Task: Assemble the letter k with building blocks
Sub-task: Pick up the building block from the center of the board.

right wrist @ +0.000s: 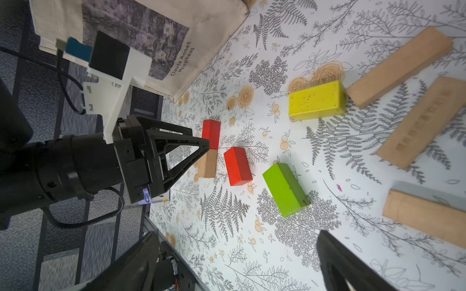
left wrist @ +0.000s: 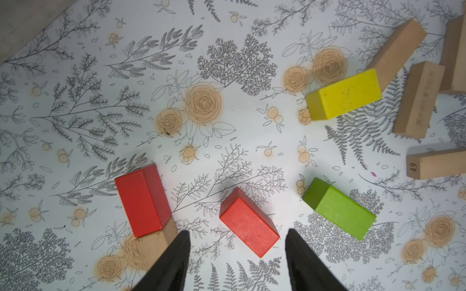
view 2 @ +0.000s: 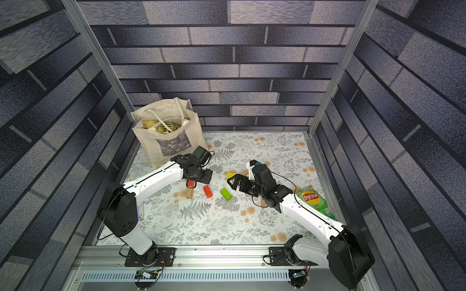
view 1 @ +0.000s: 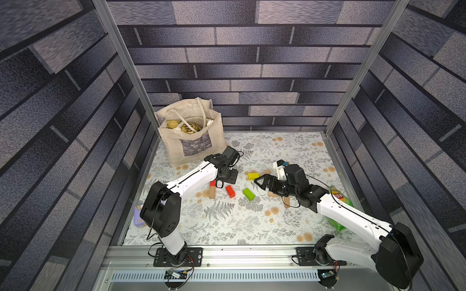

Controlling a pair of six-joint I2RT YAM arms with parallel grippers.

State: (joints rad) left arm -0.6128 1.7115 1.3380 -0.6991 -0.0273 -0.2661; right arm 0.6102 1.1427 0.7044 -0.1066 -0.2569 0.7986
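A red block and a tan block lie end to end in a line. Beside them lie a second red block, a green block and a yellow block. Several tan blocks lie scattered past the yellow one. No letter k shape shows. My left gripper is open above the mat, with nothing between its fingers, and the second red block lies just ahead of them. In a top view the left gripper hangs over the red-and-tan pair. My right gripper is open and empty, close to the green block.
A cream tote bag stands at the back left. A green chips bag lies at the right edge under the right arm. A purple tissue pack sits at the left edge. An aluminium rail runs along the front.
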